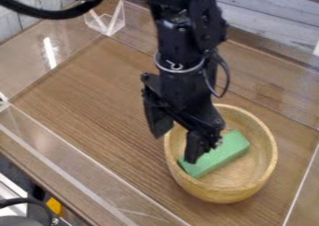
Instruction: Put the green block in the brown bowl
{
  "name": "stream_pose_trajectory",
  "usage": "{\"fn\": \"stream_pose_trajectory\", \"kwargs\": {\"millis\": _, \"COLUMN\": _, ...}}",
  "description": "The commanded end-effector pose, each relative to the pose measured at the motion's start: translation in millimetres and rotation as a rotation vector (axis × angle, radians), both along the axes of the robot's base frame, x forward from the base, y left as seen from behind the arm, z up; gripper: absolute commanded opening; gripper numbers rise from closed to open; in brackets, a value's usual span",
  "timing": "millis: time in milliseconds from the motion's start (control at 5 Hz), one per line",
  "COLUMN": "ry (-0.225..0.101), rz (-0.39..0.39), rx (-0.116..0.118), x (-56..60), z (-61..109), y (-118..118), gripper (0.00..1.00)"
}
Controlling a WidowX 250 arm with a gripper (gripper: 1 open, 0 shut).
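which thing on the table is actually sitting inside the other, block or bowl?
The green block: it lies tilted inside the brown bowl, which rests directly on the wooden table. The open gripper holds neither.

wooden table (88, 90), clear plastic walls (50, 136)

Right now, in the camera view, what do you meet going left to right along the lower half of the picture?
Bare wooden table → the open hand, hanging over the bowl's left rim → the green block lying inside the brown bowl → the brown bowl's right rim.
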State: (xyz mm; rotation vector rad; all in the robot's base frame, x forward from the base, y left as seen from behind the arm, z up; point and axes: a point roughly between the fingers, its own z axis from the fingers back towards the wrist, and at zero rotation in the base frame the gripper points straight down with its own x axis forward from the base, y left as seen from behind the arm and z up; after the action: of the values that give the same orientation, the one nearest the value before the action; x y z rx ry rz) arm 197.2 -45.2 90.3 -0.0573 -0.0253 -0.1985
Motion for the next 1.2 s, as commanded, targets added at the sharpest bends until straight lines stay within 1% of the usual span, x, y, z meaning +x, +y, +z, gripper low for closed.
{"fn": "stream_pose_trajectory", "kwargs": {"millis": 0, "ry": -0.020, "rz": 0.080, "rx": 0.003, "x": 2.8, "z": -0.3, "y": 8.4, "gripper": 1.00}}
{"fn": "stream_pose_trajectory", "kwargs": {"millis": 400, "ry": -0.018, "rz": 0.110, "rx": 0.007, "x": 18.6, "z": -6.3, "y": 27.6, "gripper": 1.00}}
{"fn": "stream_pose_trajectory", "kwargs": {"millis": 800, "ry": -0.018, "rz": 0.164, "rx": 0.009, "x": 27.4, "z": -13.9, "y": 18.5, "gripper": 1.00}}
{"fn": "stream_pose_trajectory", "kwargs": {"millis": 1000, "ry": -0.018, "rz": 0.136, "rx": 0.010, "x": 35.3, "z": -24.8, "y": 17.7, "gripper": 1.00}}
